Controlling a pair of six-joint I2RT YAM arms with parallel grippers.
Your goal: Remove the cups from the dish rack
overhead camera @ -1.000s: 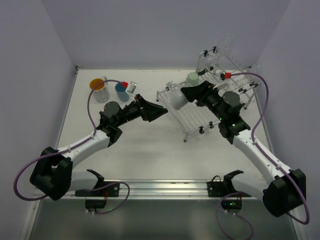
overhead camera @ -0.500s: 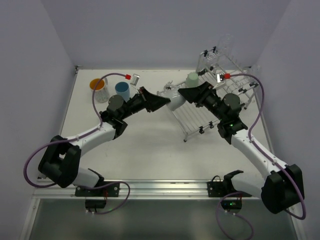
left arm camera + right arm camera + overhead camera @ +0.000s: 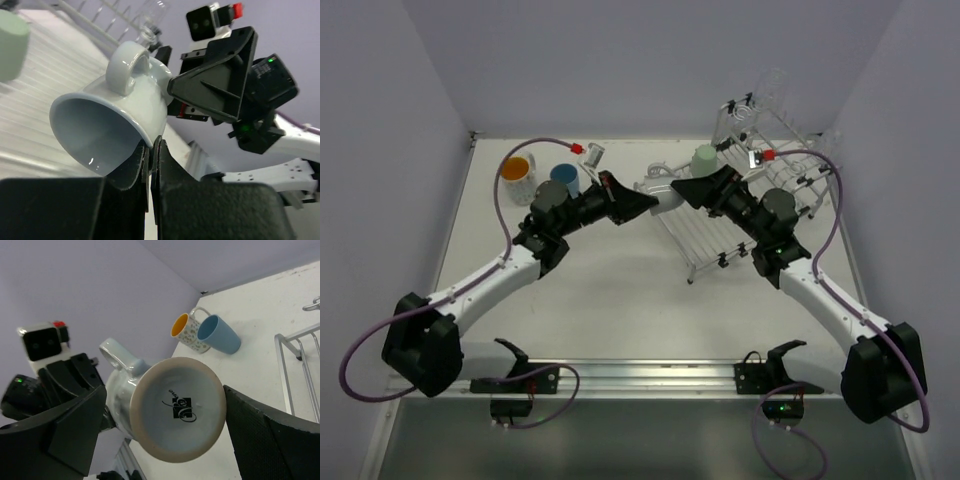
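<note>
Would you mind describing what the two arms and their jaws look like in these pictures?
Both the left arm and right arm have white links with bulky black joints and black, wedge-shaped jaws. A purple cable loops along each. Each wrist carries a small boxy camera with a red cap.

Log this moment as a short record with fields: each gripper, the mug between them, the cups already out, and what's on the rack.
left gripper: shut, pinching the pale blue mug's rim
right gripper: open, fingers either side of the mug's base
pale blue mug: tipped on its side, at the dish rack's left end
cups out: white mug with orange inside and blue cup, side by side on the table, far left
on rack: pale green cup
</note>
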